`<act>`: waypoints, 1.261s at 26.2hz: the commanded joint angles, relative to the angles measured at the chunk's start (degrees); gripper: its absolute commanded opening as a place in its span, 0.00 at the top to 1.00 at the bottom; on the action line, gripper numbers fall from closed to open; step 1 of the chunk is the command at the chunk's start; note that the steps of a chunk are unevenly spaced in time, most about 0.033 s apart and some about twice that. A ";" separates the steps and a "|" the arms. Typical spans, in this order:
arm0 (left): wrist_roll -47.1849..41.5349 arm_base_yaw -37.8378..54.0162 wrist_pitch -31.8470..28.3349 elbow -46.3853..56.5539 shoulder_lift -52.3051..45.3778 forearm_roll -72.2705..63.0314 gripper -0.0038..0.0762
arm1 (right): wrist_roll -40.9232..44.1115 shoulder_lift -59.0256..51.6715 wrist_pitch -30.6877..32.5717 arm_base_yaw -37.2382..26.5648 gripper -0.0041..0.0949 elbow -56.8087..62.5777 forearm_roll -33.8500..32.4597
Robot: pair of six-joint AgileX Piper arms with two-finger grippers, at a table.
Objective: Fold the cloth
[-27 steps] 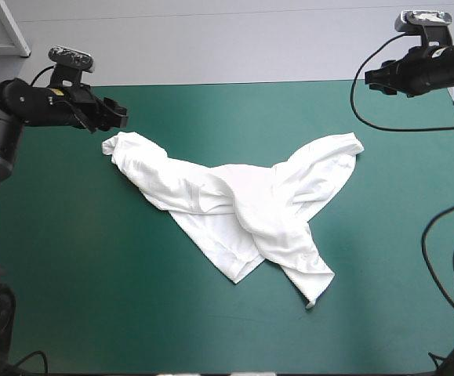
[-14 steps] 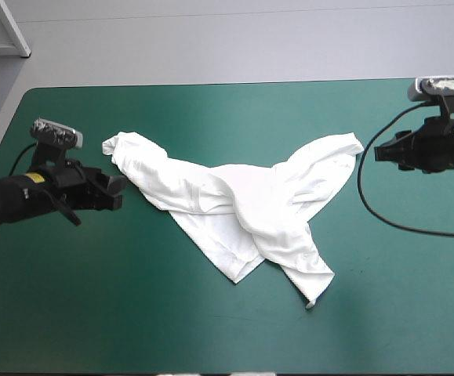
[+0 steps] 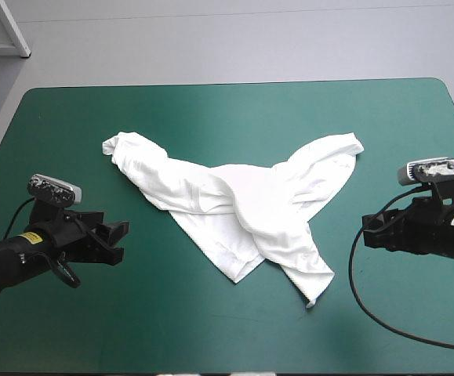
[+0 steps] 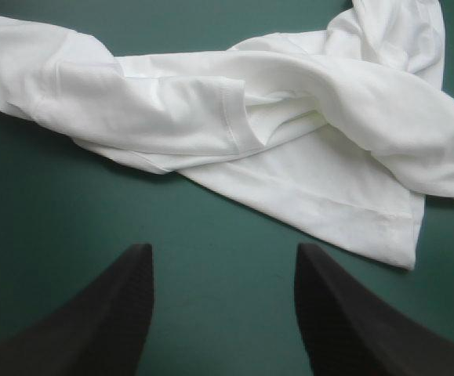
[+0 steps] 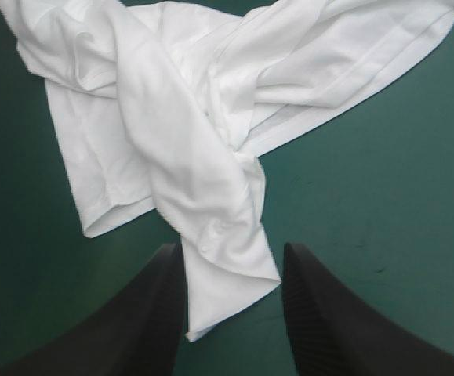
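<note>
The white T-shirt (image 3: 242, 207) lies in a twisted, crumpled heap at the middle of the teal-green table. One arm of cloth reaches the far left and another the far right, and a tail points toward the near edge. My left gripper (image 3: 117, 237) hovers open to the left of the shirt, clear of it. In the left wrist view the T-shirt (image 4: 289, 141) lies ahead of the open left gripper (image 4: 224, 262) over bare cover. My right gripper (image 3: 368, 233) stands open to the right of the shirt. The T-shirt (image 5: 179, 133) tail shows between the fingers of the right gripper (image 5: 230, 258).
Bare teal-green cover (image 3: 211, 329) runs along the near edge and on both sides of the shirt. The table's far edge (image 3: 234, 83) meets a grey floor.
Both arms have swung from the table's far corners toward the near side, and now hover on either side of the shirt. The shirt has not moved.
</note>
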 commanded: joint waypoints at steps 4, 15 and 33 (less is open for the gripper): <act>-8.92 -0.08 -13.81 -1.67 2.28 4.72 0.45 | -9.43 -1.38 -7.85 -0.36 0.57 6.57 13.56; -16.46 0.00 -23.17 -21.19 33.58 6.05 0.45 | -11.61 -0.67 -8.66 -0.36 0.56 6.57 12.93; -10.09 10.62 -24.95 -41.48 63.28 -8.55 0.45 | -11.39 -0.67 -7.99 -0.36 0.56 6.64 12.40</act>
